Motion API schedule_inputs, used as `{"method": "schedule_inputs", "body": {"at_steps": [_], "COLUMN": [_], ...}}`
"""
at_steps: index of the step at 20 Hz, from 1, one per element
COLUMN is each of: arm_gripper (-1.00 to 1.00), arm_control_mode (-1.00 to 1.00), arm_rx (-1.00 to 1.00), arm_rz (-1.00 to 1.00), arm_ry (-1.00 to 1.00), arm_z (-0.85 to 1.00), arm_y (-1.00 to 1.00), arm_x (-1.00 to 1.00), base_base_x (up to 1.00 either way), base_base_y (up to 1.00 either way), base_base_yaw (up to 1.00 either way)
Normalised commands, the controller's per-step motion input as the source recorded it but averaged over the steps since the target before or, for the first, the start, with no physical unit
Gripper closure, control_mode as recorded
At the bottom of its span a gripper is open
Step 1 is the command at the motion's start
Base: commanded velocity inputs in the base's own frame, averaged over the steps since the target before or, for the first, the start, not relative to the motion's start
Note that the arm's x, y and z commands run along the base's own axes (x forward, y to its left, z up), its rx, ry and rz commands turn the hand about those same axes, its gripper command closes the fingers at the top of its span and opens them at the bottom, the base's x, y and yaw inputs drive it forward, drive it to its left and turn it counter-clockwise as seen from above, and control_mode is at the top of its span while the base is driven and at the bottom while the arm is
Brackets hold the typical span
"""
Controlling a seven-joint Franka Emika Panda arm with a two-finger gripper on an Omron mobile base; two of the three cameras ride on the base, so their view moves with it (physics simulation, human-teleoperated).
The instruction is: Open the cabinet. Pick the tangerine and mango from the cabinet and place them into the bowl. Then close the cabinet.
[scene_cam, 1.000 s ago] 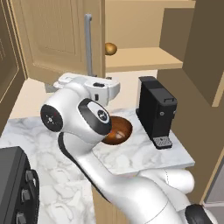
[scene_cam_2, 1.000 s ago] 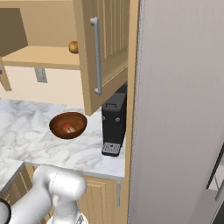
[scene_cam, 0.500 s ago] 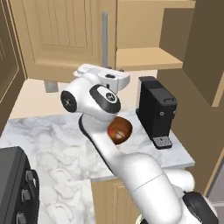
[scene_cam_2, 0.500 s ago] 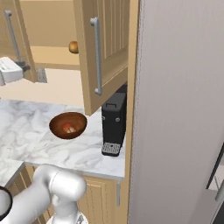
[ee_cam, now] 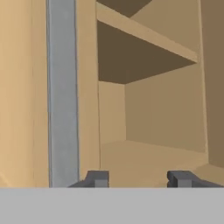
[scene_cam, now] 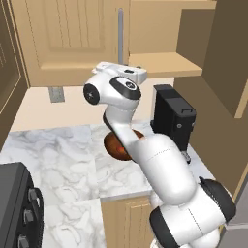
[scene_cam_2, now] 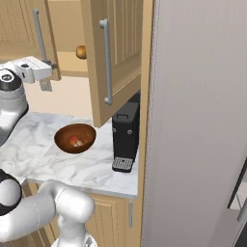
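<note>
- Bowl, the dark reddish-brown wooden one, sits on the marble bench just left of the black coffee machine; from the left base camera the arm covers only its right part.
- Something small, pale and reddish, lies inside the bowl in the right base view; it is too small to name.
- Black appliance at the near left corner of the bench is cut off by the frame edge.
- End effector shows its two dark tips parted with nothing between them; they point into the cabinet beside the silver bar handle of the left door.
- In the right base view the white hand is level with the lower shelf, by the left door's handle; whether it touches the handle cannot be told.
- Cabinet stands above the bench with the right tan door swung open and the left one nearly shut.
- Round orange-brown fruit rests on the cabinet shelf, half hidden behind the right door's edge; tangerine or mango cannot be told.
- Shelf looks bare from the left, though the arm blocks part of it.
</note>
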Motion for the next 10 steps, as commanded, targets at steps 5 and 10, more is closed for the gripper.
{"method": "schedule_inputs", "body": {"at_steps": [5,10], "arm_gripper": [-1.00,-1.00], "arm_control_mode": [-1.00,-1.00], "arm_rx": [0.00,0.00], "arm_rz": [0.00,0.04], "arm_ry": [0.01,0.06], "arm_z": [-0.17,-0.01], "arm_y": [0.00,0.00], "arm_x": [1.00,0.23], "base_base_x": [0.00,0.00], "base_base_y": [0.00,0.00], "base_base_yaw": [0.00,0.00]}}
